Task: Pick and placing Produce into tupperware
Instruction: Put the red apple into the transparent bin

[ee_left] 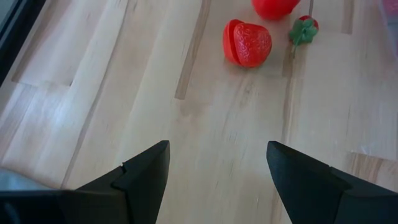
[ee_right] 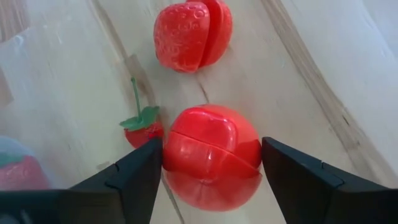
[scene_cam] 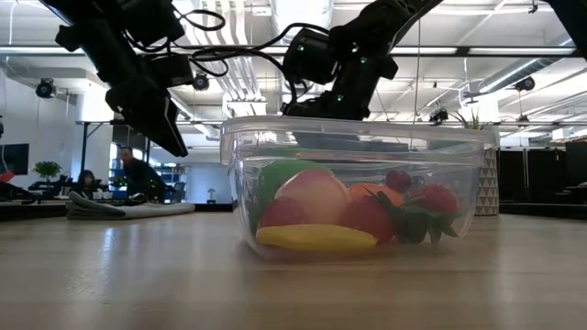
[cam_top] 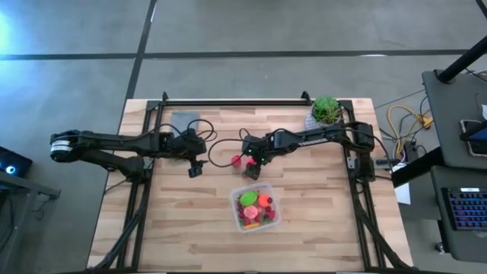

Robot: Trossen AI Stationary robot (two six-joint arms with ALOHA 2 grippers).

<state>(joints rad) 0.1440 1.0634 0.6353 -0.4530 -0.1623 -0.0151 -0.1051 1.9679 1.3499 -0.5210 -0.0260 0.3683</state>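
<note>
Fingers of the right gripper [ee_right: 211, 165] are bracketing a red tomato [ee_right: 211, 155], not yet squeezing; closing comes next, then carrying it to the tupperware [cam_top: 256, 208]. Left gripper [ee_left: 217, 168] is hovering spread nearby.

Pale matt wood-grain table [cam_top: 183, 221], clear glossy plastic tupperware [scene_cam: 358, 188], shiny smooth plastic tomato [ee_right: 211, 155], dimpled strawberry [ee_right: 193, 34]

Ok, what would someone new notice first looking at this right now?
Probably the right gripper straddling a round red toy fruit mid-table, fingers open on either side, with a strawberry and a tiny stemmed berry lying beside it. Next, the clear tupperware nearer the front edge, already packed with colourful produce. The left gripper hovers open close by.
</note>
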